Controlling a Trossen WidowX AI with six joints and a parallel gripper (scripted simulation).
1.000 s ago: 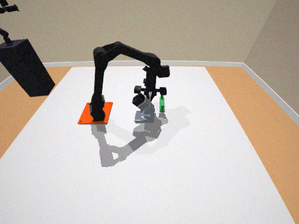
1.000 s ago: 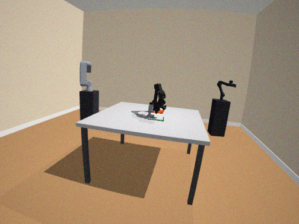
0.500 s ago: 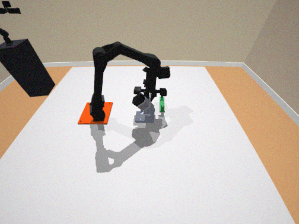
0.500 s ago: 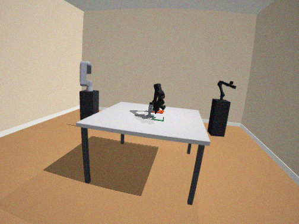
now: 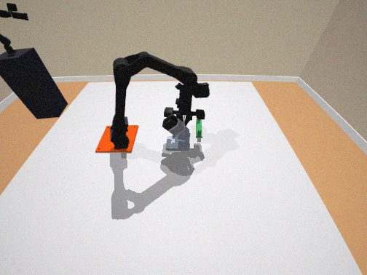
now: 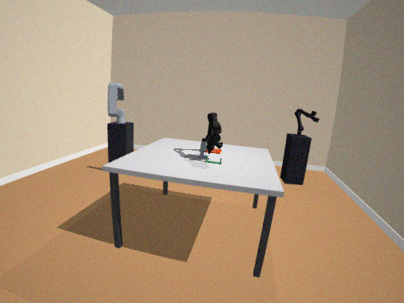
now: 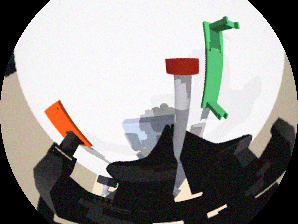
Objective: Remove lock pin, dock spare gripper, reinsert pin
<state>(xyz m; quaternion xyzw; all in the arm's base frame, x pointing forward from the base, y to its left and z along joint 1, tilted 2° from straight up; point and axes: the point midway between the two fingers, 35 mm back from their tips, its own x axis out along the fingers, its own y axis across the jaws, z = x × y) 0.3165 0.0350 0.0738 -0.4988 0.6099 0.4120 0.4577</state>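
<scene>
Grey and slim, the lock pin (image 7: pixel 180 112) is pinched between my gripper's (image 7: pixel 178 163) black fingers, its flat red head (image 7: pixel 182 66) pointing toward my wrist camera. From the top camera my gripper (image 5: pixel 185 120) hangs over the pale grey, blocky mount (image 5: pixel 177 140), with the dark cylindrical spare gripper (image 5: pixel 170 123) tilted at the mount's upper left; whether its spigot sits in the socket, I cannot tell. An opaque green bracket (image 5: pixel 198 129), long and narrow, stands just right of the mount. My matte black arm (image 5: pixel 153 65) rises from a flat orange base plate (image 5: pixel 103 143). All of it rests on a smooth white table (image 6: pixel 240 172) with dark legs, over an orange-brown floor (image 6: pixel 329 248) between beige walls. Two dark pedestals (image 6: pixel 296 158) carry other arms, one black, one pale grey (image 6: pixel 115 102).
</scene>
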